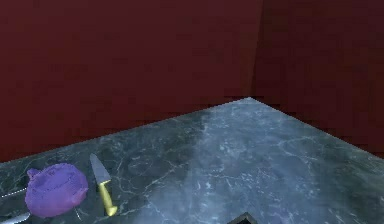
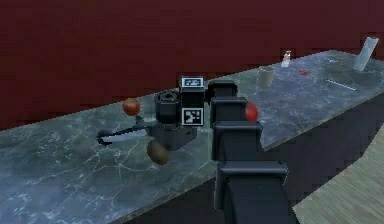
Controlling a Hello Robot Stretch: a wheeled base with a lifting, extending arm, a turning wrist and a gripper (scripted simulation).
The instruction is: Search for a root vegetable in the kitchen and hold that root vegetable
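Note:
A brown oval thing (image 2: 158, 151), shaped like a potato, lies on the dark marble counter (image 2: 70, 170) near its front edge. My gripper (image 2: 112, 134) reaches toward the arm side view's left above the counter, its dark body just above that brown oval. I cannot tell whether it holds anything, nor whether it touches the oval. A round reddish-brown thing (image 2: 131, 105) sits farther back on the counter. A red round thing (image 2: 251, 112) shows just right of the arm.
Dark red walls back the counter. Toward the arm side view's right stand a cup (image 2: 265, 77), a small shaker (image 2: 286, 60), a tall glass (image 2: 366, 52) and a thin utensil (image 2: 340, 84). The forward view has a purple kettle (image 1: 54, 189) and a yellow-handled knife (image 1: 102, 184) on the counter's corner (image 1: 250, 130).

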